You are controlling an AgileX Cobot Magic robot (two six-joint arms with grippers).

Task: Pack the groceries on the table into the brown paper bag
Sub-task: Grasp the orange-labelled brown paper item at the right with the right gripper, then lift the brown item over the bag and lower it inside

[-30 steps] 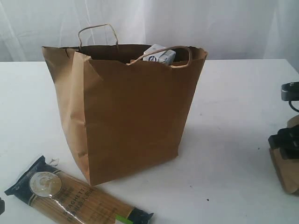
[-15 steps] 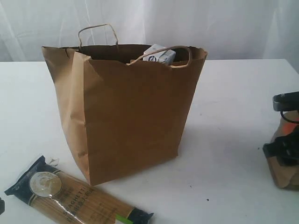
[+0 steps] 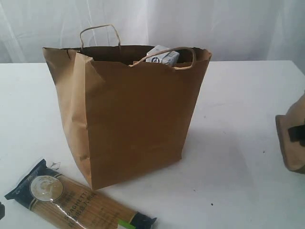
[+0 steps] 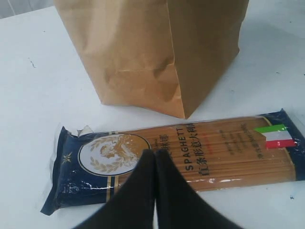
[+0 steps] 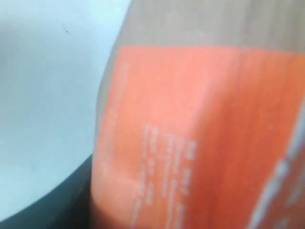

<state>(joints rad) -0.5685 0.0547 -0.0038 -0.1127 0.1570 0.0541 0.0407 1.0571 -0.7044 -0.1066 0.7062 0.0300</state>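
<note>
Brown pouch [image 3: 289, 145] against right tool [image 3: 299, 134], grip unclear, left tool [image 4: 155, 155] pressed together near spaghetti pack [image 4: 224, 152]

Left gripper [image 4: 155, 156]: jaws pressed together. Right gripper [image 3: 298, 134]: barely visible at right edge, jaws' spread unclear.

Lab-like setup: white curtain backdrop [image 3: 214, 24], white table [image 3: 238, 105].
</note>
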